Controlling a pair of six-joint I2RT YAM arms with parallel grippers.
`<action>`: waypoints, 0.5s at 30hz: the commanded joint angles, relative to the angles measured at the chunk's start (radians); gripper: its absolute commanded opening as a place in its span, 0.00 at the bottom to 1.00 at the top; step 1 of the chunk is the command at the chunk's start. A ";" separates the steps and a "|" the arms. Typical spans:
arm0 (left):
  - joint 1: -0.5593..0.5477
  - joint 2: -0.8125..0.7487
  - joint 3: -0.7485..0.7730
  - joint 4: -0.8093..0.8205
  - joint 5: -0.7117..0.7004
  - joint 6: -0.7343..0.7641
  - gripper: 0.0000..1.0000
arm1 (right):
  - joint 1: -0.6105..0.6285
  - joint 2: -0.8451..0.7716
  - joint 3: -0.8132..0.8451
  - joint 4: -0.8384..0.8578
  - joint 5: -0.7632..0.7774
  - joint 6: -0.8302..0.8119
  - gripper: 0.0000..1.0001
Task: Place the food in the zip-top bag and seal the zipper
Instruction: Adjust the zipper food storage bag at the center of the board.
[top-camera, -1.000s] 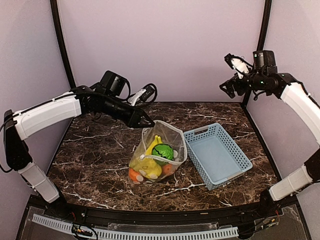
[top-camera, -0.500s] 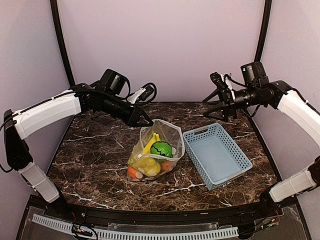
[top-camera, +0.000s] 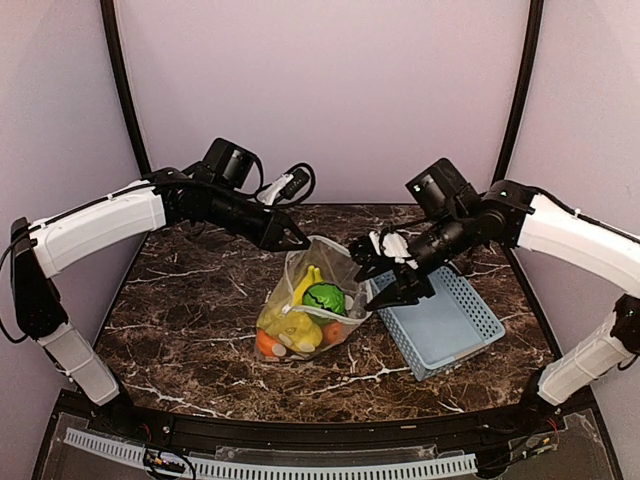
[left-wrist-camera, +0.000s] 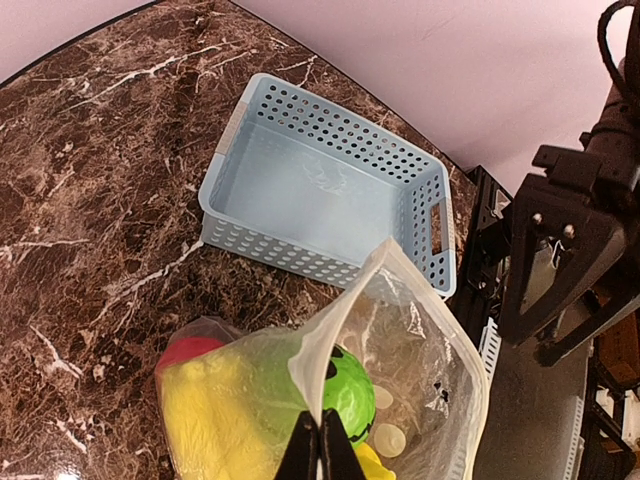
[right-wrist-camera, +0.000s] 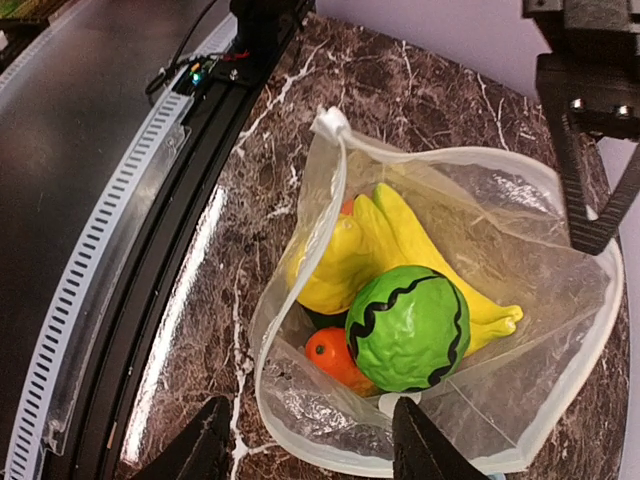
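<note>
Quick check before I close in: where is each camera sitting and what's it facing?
Top external: above and behind the robot, facing down on the table; left arm and right arm show.
Left wrist: over the left gripper, shut on the zip-top bag rim, facing the basket.
Right wrist: above the open right gripper, facing down into the bag at the food.
Shared: all three see the bag.
</note>
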 joint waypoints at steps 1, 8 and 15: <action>-0.003 0.000 -0.005 0.029 0.006 -0.012 0.01 | 0.065 0.033 -0.016 -0.041 0.199 -0.117 0.53; -0.003 -0.001 -0.009 0.024 0.007 -0.006 0.01 | 0.113 0.036 -0.075 -0.032 0.329 -0.165 0.53; -0.003 0.006 -0.009 0.027 0.010 0.005 0.01 | 0.153 0.058 -0.115 0.017 0.434 -0.181 0.41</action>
